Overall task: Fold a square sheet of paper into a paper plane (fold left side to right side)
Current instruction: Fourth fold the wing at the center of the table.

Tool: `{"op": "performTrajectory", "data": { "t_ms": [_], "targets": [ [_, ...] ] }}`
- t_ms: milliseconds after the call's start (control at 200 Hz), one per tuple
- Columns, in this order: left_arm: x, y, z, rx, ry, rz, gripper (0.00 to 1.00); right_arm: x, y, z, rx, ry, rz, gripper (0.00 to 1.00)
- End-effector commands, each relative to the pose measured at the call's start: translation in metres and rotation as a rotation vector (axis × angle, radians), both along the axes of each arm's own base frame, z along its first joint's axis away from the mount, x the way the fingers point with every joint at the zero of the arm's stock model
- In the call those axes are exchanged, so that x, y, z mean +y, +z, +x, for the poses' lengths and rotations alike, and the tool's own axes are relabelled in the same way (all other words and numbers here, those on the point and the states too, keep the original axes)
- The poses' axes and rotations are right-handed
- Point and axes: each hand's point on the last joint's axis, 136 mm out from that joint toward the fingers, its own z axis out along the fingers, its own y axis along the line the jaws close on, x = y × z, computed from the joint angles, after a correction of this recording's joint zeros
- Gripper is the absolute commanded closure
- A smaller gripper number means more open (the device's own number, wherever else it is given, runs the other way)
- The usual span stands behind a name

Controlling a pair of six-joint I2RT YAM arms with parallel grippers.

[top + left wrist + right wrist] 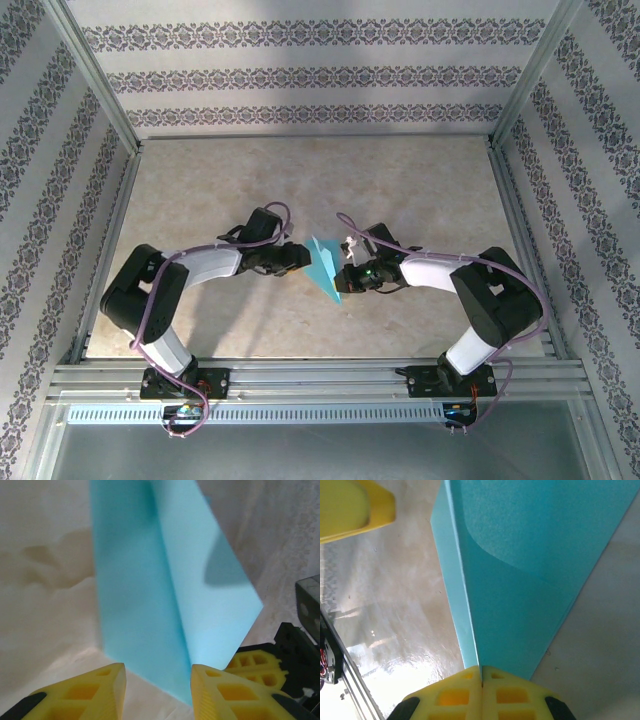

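Right gripper (481, 670) is clamped tight on the folded paper (520, 580), pinching it right at the crease. The turquoise sheet sits between the two arms over the middle of the tabletop (300, 180). Left gripper (157, 669) is partway open with a clear gap between its fingers. The paper's lower tip is just beside one finger, not squeezed.
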Motion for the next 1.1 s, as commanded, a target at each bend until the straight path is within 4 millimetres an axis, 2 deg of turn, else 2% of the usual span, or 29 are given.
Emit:
{"op": "performTrajectory", "data": {
  "t_ms": [0, 200, 520, 879, 1099],
  "targets": [
    [-0.016, 0.005, 0.010, -0.030, -0.013, 0.004, 0.60, 0.000, -0.004, -0.003, 0.031, -0.002, 0.027, 1.00],
    [-0.030, 0.000, 0.017, -0.026, -0.030, 0.014, 0.60, -0.003, -0.008, -0.003, 0.036, -0.008, 0.014, 1.00],
    [-0.038, -0.014, 0.021, -0.006, -0.044, 0.040, 0.60, -0.005, -0.011, -0.004, 0.040, -0.012, 0.005, 1.00],
    [-0.034, -0.032, 0.023, 0.027, -0.043, 0.101, 0.60, -0.005, -0.012, -0.005, 0.046, -0.012, 0.000, 1.00],
    [-0.029, -0.044, 0.017, 0.065, -0.051, 0.146, 0.60, -0.003, -0.007, -0.003, 0.040, -0.011, 0.014, 0.93]
  ]
}}
